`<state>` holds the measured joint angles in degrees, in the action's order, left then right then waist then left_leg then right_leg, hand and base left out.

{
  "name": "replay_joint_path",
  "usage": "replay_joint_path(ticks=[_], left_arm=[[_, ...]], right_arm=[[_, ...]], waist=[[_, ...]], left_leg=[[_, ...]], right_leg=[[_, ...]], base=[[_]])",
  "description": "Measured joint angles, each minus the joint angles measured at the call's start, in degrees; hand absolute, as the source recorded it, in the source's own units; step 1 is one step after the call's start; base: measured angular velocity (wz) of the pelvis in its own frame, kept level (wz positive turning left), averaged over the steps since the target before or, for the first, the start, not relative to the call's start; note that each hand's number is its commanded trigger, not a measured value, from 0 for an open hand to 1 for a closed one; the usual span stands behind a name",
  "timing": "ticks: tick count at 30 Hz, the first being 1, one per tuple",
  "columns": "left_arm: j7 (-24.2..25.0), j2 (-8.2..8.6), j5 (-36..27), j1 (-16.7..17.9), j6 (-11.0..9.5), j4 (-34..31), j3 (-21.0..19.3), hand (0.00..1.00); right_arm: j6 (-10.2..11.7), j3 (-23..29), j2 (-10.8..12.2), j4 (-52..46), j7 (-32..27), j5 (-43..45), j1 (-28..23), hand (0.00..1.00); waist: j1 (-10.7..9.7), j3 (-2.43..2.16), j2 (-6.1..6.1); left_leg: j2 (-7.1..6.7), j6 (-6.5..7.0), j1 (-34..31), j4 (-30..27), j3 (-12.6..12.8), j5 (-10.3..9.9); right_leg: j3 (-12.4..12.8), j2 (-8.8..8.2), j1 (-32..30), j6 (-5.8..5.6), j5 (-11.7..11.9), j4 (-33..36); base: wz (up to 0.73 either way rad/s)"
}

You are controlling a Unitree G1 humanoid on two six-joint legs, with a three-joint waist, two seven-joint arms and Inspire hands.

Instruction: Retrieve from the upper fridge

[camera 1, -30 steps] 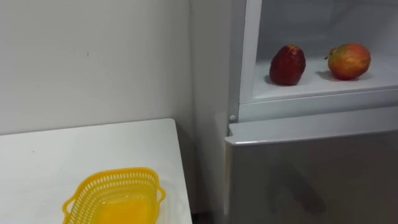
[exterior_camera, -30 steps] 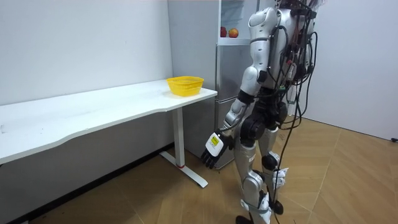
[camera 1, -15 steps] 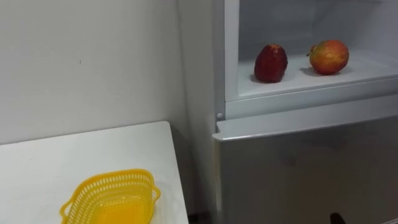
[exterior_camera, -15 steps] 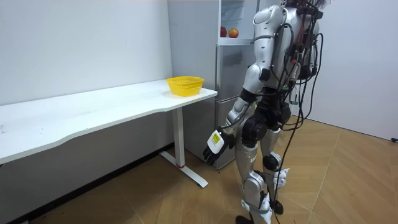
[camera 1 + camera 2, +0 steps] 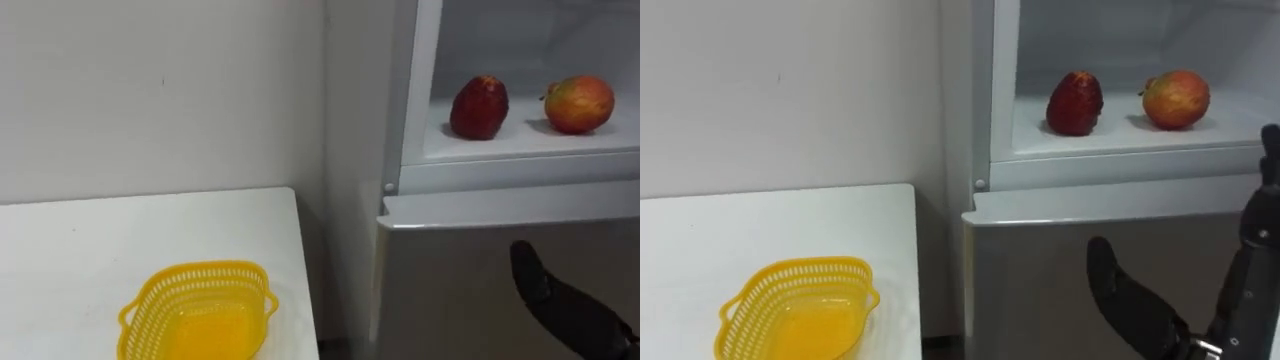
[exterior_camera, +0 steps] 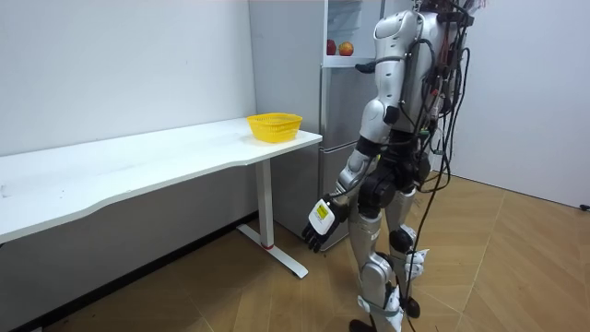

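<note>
The upper fridge compartment [image 5: 520, 150] stands open. On its white shelf lie a dark red fruit [image 5: 479, 107] and, to its right, a red-yellow apple [image 5: 579, 104]. My right hand [image 5: 1130, 300] is raised in front of the grey lower fridge door [image 5: 450, 260], just below the shelf, with straight dark fingers and nothing in it. In the room view I stand facing the fridge, and my left hand [image 6: 320, 221] hangs by my thigh with relaxed fingers, holding nothing.
A yellow plastic basket [image 5: 200, 270] with nothing in it sits near the right end of the white table [image 5: 100, 240], left of the fridge. A narrow gap separates the table edge from the fridge side. A white wall runs behind the table.
My right hand has risen into the eye views at the lower right, in front of the lower door. The eye views shifted with my head; fruits and basket stay put.
</note>
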<state>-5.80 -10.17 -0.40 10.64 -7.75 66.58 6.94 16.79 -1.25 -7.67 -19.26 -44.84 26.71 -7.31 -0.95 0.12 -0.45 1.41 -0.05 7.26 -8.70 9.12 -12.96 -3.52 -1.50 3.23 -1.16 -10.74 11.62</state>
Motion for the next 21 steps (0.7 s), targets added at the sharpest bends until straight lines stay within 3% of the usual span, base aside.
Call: replay_joint_path(ticks=[5, 9, 12, 16, 21], left_arm=[[0.1, 0.07, 0.1, -0.4, 0.2, 0.0, 0.0, 0.0], [0.6, -0.06, 0.1, -1.1, 0.2, 0.0, 0.2, 0.0], [1.1, -0.85, 2.5, -0.9, 0.7, -0.2, -0.1, 0.0], [2.0, -1.98, 3.5, -1.2, 2.0, -0.3, -0.2, 0.0], [3.1, -2.02, 5.6, -1.4, 3.4, -0.3, -2.3, 0.0]], right_arm=[[0.8, 0.3, -0.1, 0.0, 0.3, -0.9, 2.4, 0.0], [0.7, 0.3, -4.1, 0.4, 0.4, -2.1, 7.5, 0.0], [0.5, 1.1, -6.6, 0.5, 0.6, -2.2, 10.6, 0.0], [-0.7, 3.1, -7.7, 3.1, 1.9, -6.0, 15.3, 0.0], [-2.0, 7.0, -8.5, 8.2, 2.9, -8.6, 21.1, 0.0]], waist=[[-0.3, 0.03, 0.19], [-0.2, 0.03, -0.08], [-0.1, -0.03, -0.89], [0.3, -0.15, -2.4], [1.3, -0.09, -2.65]], left_leg=[[0.0, 0.0, 0.1, 0.1, -0.6, 0.0], [0.01, -0.04, -0.3, -0.1, -1.5, 0.0], [0.01, -0.09, -0.7, -0.6, -2.3, 0.1], [-0.06, -0.12, -1.1, -0.8, -4.1, 0.2], [-0.1, -0.12, -0.5, -0.9, -4.9, 0.2]], right_leg=[[-0.5, -0.03, 0.6, -0.01, 0.0, 0.0], [-1.6, -0.09, 0.6, 0.02, 0.0, 0.0], [-2.6, -0.19, 0.7, 0.02, 0.0, -0.1], [-4.9, -0.4, 0.9, 0.02, 0.0, -0.1], [-6.6, -0.55, 2.3, 0.1, 0.1, -1.1]], base=[[0.05], [0.13], [0.14], [0.19], [0.1]])
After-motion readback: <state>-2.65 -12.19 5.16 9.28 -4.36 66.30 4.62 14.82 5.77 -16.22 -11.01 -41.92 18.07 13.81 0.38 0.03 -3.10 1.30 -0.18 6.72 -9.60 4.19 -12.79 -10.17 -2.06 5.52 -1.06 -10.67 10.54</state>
